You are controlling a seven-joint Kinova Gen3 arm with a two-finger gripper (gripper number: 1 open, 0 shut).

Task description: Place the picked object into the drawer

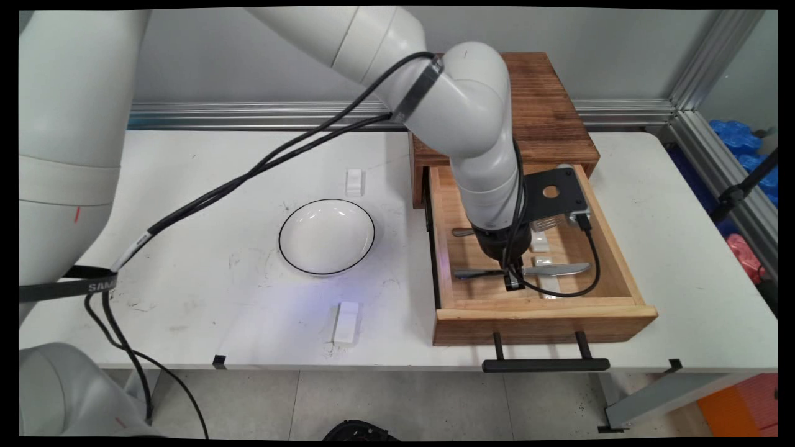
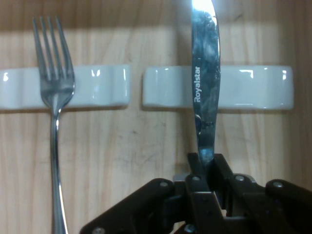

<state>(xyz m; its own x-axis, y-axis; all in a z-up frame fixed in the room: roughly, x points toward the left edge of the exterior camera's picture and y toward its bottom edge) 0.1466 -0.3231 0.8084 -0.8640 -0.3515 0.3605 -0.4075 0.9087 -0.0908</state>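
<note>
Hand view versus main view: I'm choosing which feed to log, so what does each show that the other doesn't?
Only the hand view shows the lettering Royalstar on the shiny steel table knife and the silver four-tined fork head in full. Only the main view shows the round white black-rimmed bowl, the white table and the open wooden drawer with its black bar handle. Both show the knife, the fork and the white ceramic cutlery rests.
</note>
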